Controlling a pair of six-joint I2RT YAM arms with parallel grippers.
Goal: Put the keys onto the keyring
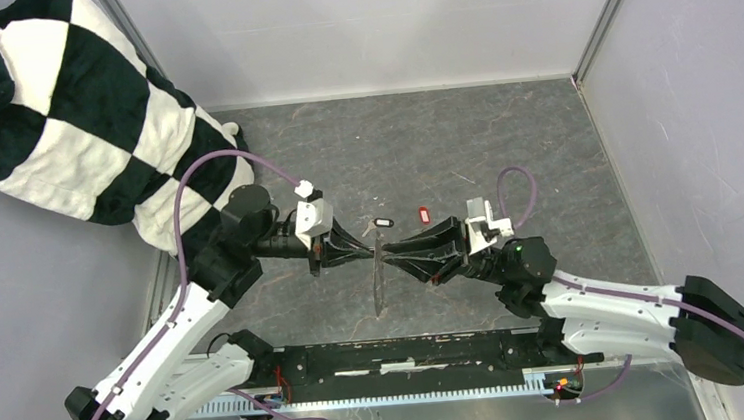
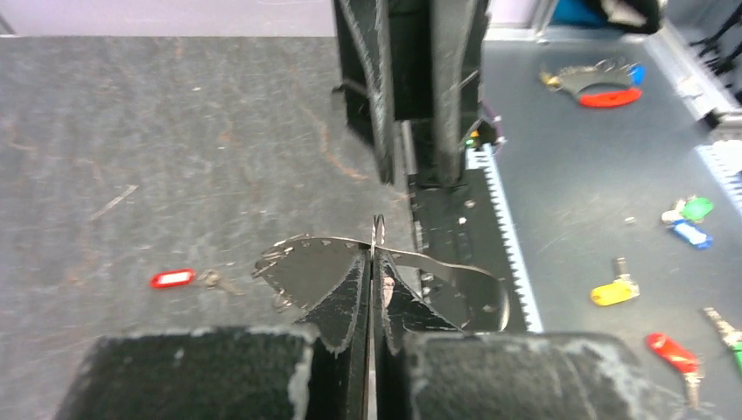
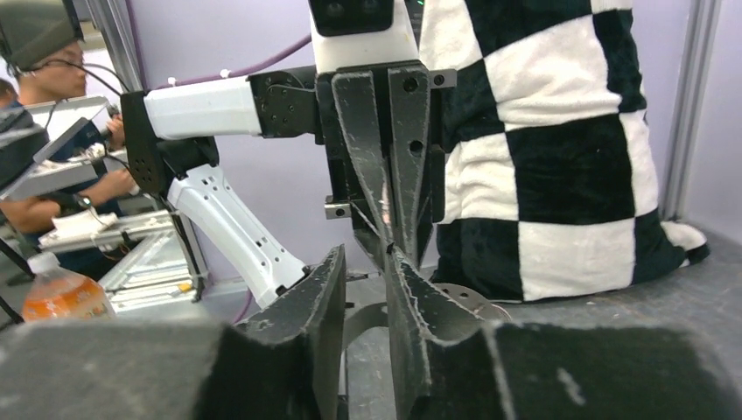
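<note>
Now the left gripper [image 2: 372, 265] clamps the keyring [image 1: 379, 288] at frame centre, and the right gripper [image 3: 364, 273] stands parted. Held by one edge, the keyring could swivel or slip. The black-tagged key [image 1: 382, 222] and red-tagged key [image 1: 423, 213] lie just above.

Top external: table [image 1: 503, 139] viewed from above, far.
Wrists: held high, close, facing each other.
Shared: keyring [image 2: 302, 267].

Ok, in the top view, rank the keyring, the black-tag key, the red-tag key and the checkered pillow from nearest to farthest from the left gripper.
1. keyring, pinched in the left gripper, mid-table.
2. black-tag key, just beyond the fingertips.
3. red-tag key, further to the right.
4. checkered pillow, far-left corner.
</note>
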